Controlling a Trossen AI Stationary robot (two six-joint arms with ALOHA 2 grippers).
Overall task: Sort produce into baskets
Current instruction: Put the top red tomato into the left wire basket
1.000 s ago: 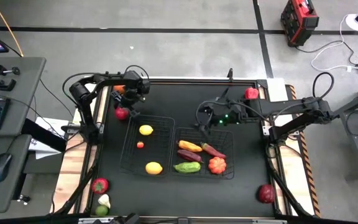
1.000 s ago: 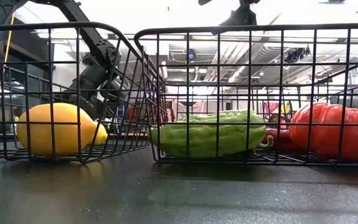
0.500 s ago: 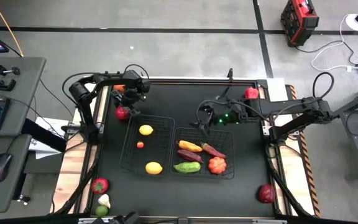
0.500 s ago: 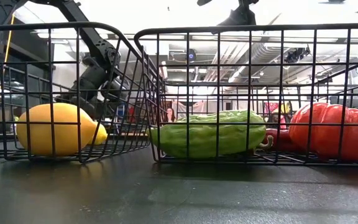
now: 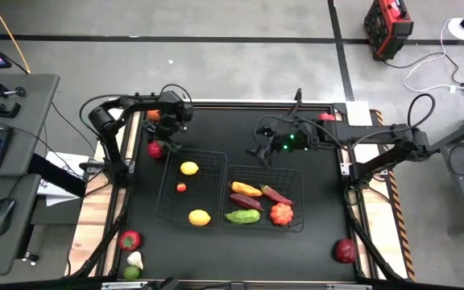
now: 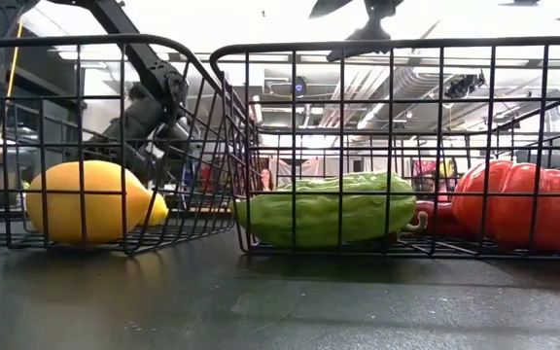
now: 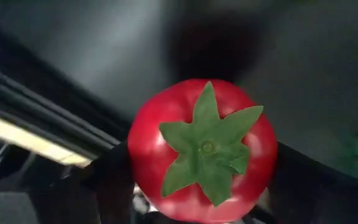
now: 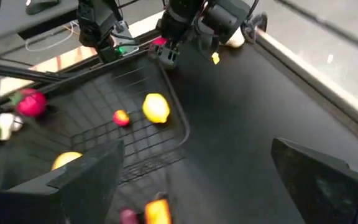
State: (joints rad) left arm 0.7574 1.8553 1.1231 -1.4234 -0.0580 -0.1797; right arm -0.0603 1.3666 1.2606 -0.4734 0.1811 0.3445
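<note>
A red tomato [image 7: 202, 149] with a green star-shaped calyx sits clamped in the left gripper [image 5: 159, 146], near the table's [image 5: 312, 242] far left corner and just beyond the far left corner of the left basket [image 5: 165, 208]. In the left wrist view the fruit fills the space between the dark fingers [image 7: 114, 180], above the black tabletop.

The left basket holds two lemons, one [image 5: 189, 168] toward its far side and one [image 5: 200, 217] at its near edge, with a small red-orange fruit [image 5: 181, 188] between them. The right basket [image 5: 296, 173], touching the left one, carries an orange pepper [image 5: 246, 189], two dark red peppers [image 5: 276, 194], a green cucumber [image 5: 242, 216] and a small pumpkin [image 5: 281, 213]. In the low view, the near lemon, the cucumber and the pumpkin show through the wire mesh.

The right gripper [image 5: 258, 151] hovers over the table just beyond the far edge of the right basket, its fingers [image 8: 319, 177] spread wide and holding nothing.

Loose produce lies on the table: a red apple [image 5: 345, 250] at the near right corner, and a red piece [image 5: 130, 239], a white garlic [image 5: 135, 259] and a green piece [image 5: 131, 272] by the near left corner.
</note>
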